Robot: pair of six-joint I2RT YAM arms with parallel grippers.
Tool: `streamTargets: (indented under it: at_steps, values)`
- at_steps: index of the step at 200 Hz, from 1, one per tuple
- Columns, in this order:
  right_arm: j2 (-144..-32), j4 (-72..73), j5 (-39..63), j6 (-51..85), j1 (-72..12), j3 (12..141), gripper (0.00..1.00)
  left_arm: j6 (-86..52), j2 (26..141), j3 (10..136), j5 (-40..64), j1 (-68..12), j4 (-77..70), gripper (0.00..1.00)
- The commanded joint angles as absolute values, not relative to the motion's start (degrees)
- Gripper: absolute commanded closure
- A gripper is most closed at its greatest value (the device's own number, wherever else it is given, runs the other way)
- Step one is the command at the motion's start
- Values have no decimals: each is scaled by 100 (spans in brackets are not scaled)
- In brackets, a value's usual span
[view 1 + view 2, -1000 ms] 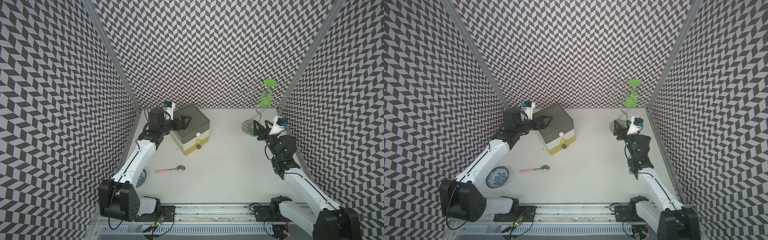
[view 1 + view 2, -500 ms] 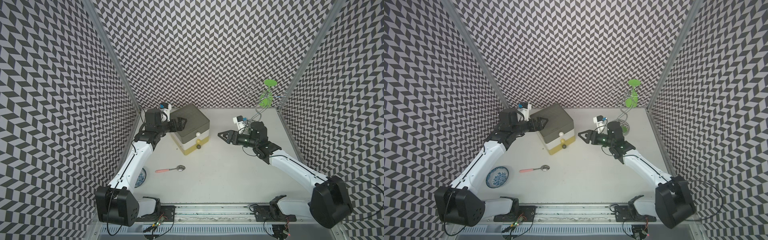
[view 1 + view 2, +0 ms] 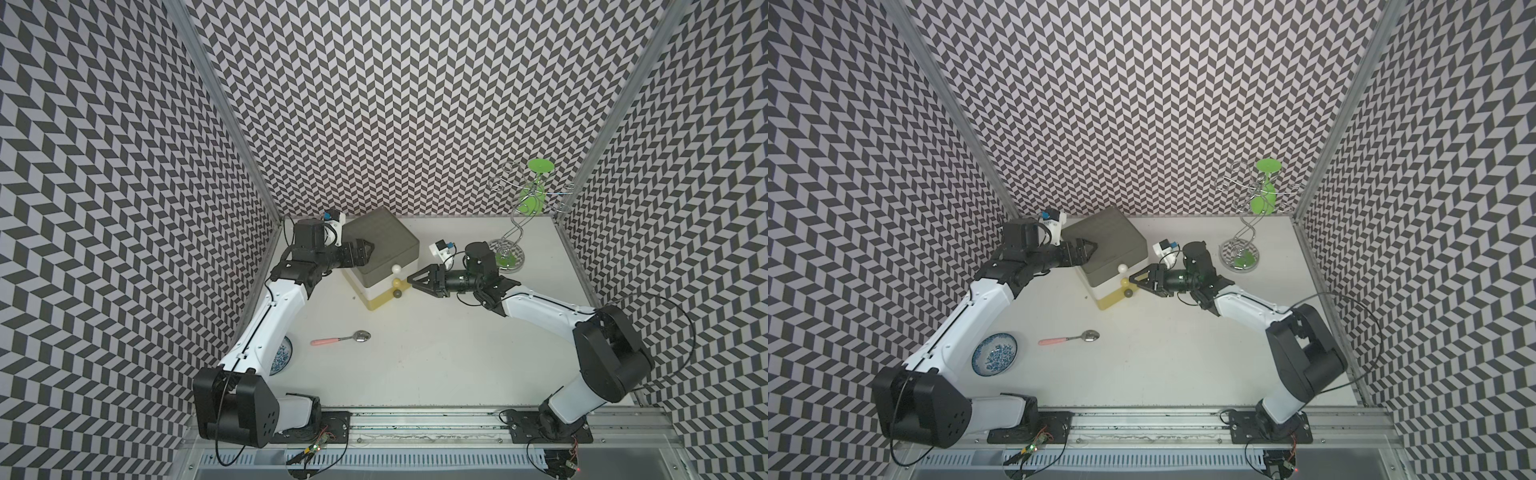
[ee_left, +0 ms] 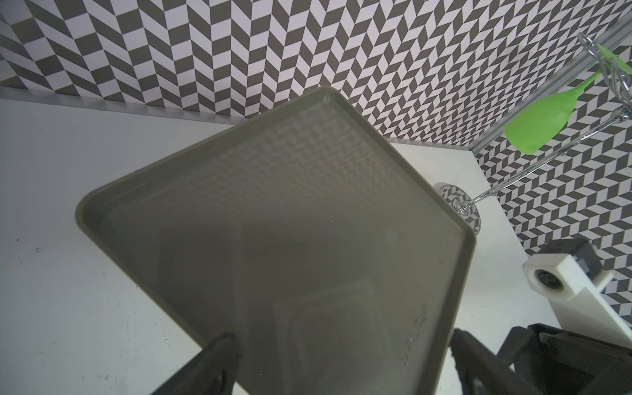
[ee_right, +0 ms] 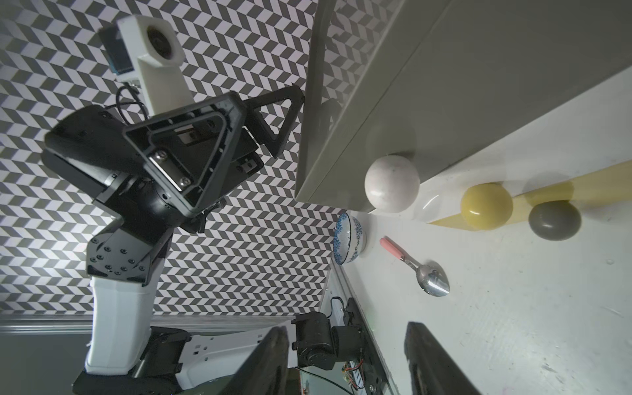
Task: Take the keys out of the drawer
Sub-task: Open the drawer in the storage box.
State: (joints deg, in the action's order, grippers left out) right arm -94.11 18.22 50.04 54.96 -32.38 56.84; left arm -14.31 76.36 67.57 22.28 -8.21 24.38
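Drawer unit (image 3: 382, 237) stands on the tabletop (image 3: 457, 353), corner-on in both top views. Three tiers: grey-green on top, white in the middle, yellow at the bottom. Three round knobs run down its front: white knob (image 3: 397, 269) highest, yellow knob (image 3: 398, 282) under it, grey knob (image 3: 397, 294) lowest, close to the tabletop.

Keys: not seen in any view. No drawer interior shows.

Left pincer (image 3: 368, 251): over the unit's flat top, on the side away from the knobs. In the left wrist view its fingers (image 4: 208, 362) are spread wide with the top's surface between them, nothing pinched. In the right wrist view one fingertip sits at the top's rim. Whether it presses there, I cannot tell.

Right pincer (image 3: 411, 279): just in front of the unit's knobs, pointing at them, tips nearest the yellow knob. In the right wrist view its fingers (image 5: 263, 362) stand parted with nothing between them, and all three knobs lie ahead of the tips.

Spoon (image 3: 340, 338), pink handle, lies flat on the tabletop in front of the unit, well apart from it.

Bowl (image 3: 994, 354), blue and white, sits farther from the unit than the spoon.

Wire stand (image 3: 509, 259) stands off to the unit's knob side, well apart. A green glass (image 3: 534, 195) hangs upside down on it.
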Motion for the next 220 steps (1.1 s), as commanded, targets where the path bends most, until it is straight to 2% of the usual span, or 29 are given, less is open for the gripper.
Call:
streamTargets:
  at_steps: [1, 61, 103, 220]
  values:
    - [-9703, 2441, 5090, 5815, -3354, 5992, 43, -1300, 7804, 6862, 2107, -761, 2761, 0]
    - [-10244, 2625, 4897, 5949, -3398, 6463, 43, -1257, 7752, 6874, 2034, -733, 2837, 0]
    - [-10530, 2630, 4756, 5995, -3397, 6636, 44, -1234, 7529, 6909, 1576, -730, 3105, 1]
    - [-10568, 1596, 4083, 5650, -3384, 6741, 40, -1164, 7623, 6588, 1500, -732, 3081, 0]
